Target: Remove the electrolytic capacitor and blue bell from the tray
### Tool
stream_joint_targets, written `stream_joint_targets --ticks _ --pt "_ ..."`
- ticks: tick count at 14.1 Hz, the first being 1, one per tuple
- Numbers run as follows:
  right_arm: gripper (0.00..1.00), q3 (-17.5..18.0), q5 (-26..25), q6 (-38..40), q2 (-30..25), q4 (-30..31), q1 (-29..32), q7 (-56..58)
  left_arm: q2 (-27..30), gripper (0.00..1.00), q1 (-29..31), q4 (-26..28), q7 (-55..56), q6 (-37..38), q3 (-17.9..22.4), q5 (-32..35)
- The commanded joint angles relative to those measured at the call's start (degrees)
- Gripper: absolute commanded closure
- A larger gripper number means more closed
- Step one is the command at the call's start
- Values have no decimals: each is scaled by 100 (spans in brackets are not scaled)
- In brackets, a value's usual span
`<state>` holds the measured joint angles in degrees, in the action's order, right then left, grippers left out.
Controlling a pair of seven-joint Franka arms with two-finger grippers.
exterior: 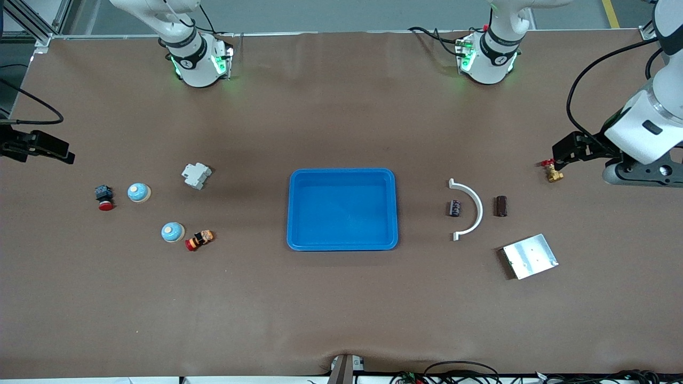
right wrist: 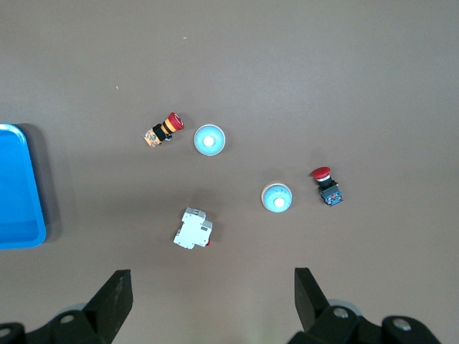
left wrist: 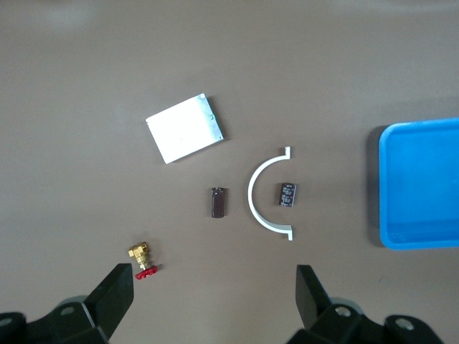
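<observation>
Two capacitors lie toward the left arm's end of the table: a black one (exterior: 454,208) (left wrist: 288,194) inside the curve of a white arc (exterior: 469,209) (left wrist: 267,193), and a brown one (exterior: 501,206) (left wrist: 217,203) just outside it. Two pale blue bells (exterior: 139,192) (exterior: 173,232) sit toward the right arm's end and show in the right wrist view (right wrist: 277,198) (right wrist: 209,140). A blue tray (exterior: 341,176) stands empty in the middle. My left gripper (exterior: 566,153) (left wrist: 215,294) is open and empty, up over the table beside a brass valve (exterior: 553,172). My right gripper (exterior: 58,151) (right wrist: 213,297) is open and empty, over the right arm's end.
A metal plate (exterior: 530,256) (left wrist: 185,127) lies nearer the front camera than the capacitors. A white breaker (exterior: 196,175) (right wrist: 193,231) and two red push buttons (exterior: 104,197) (exterior: 199,240) lie beside the bells. The valve (left wrist: 142,259) and tray (left wrist: 423,183) show in the left wrist view.
</observation>
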<state>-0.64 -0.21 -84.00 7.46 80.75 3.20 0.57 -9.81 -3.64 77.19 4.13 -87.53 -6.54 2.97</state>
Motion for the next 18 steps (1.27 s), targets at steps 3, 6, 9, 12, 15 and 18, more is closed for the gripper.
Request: stream_joint_targets --ticks 3,6,9,12,15,18 --pt "0 73 100 50 -16 -50 111 -31 190 0 -313 235 -71 -53 268 -183" --pt "0 73 100 50 -16 -50 111 -31 252 0 -260 314 -167 -141 268 -227" --pt "0 73 100 50 -16 -50 111 -31 532 0 -243 734 -211 -438 268 -201" --pt "0 73 100 50 -16 -50 93 -39 744 0 -243 1096 -220 -862 268 -148" --pt "0 73 100 50 -16 -50 102 -48 727 0 -216 1096 -377 -871 268 -139" --pt "0 73 100 67 -16 -50 102 -13 727 0 48 1079 -984 -914 215 -121"
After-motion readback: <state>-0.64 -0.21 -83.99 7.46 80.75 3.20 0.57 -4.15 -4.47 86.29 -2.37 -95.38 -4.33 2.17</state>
